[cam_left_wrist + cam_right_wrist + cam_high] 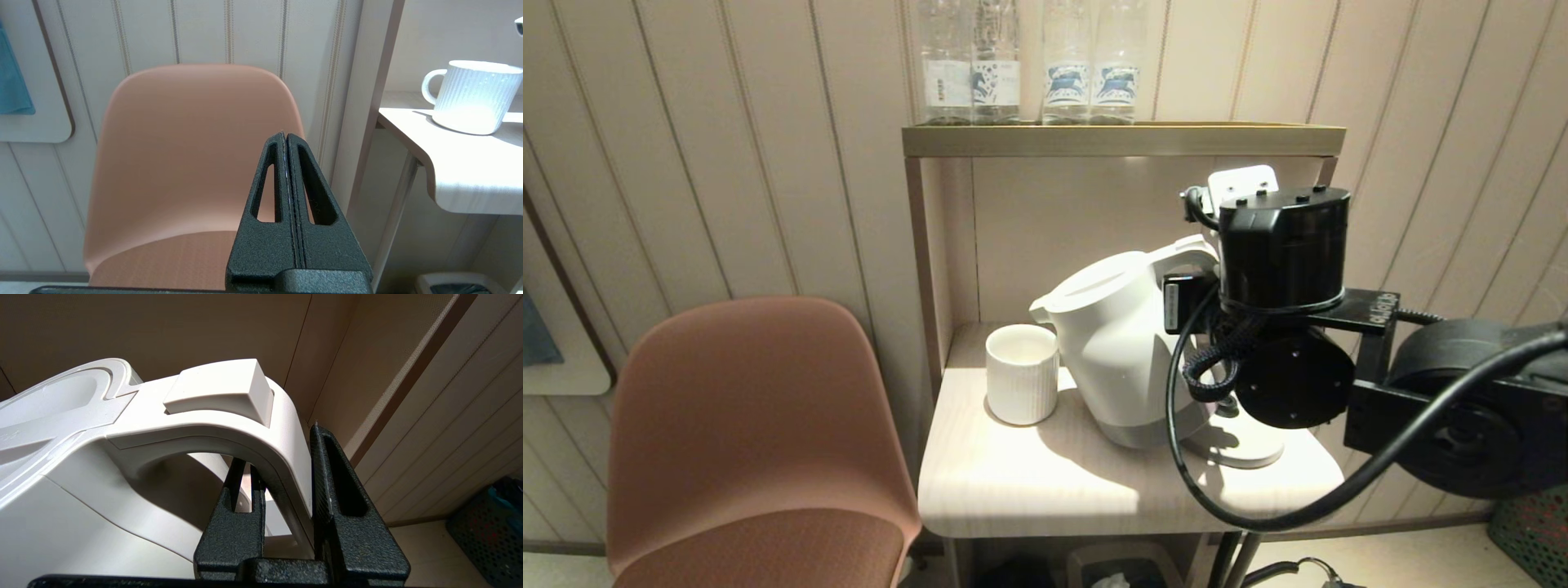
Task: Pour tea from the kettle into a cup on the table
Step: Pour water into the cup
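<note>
The white kettle (1119, 343) leans left over the pale table (1029, 482), its spout just above the right rim of the ribbed white cup (1021, 376). Its lower edge stays close to the round white base (1245, 449). No stream shows. My right gripper (280, 445) is shut on the kettle's loop handle (245, 428), one finger inside the loop and one outside; in the head view the black wrist (1282, 253) hides it. The left gripper (286, 134) hangs shut and empty before the chair, left of the table edge (461, 171). From there the cup (476, 98) shows a small handle.
Several clear bottles (1029, 65) stand on the brass-coloured shelf top (1123, 139). A pinkish-brown chair (752, 425) sits left of the table. A black cable (1176, 425) loops over the table's right front. A bin (1119, 567) is below, a green basket (1535, 531) at the right.
</note>
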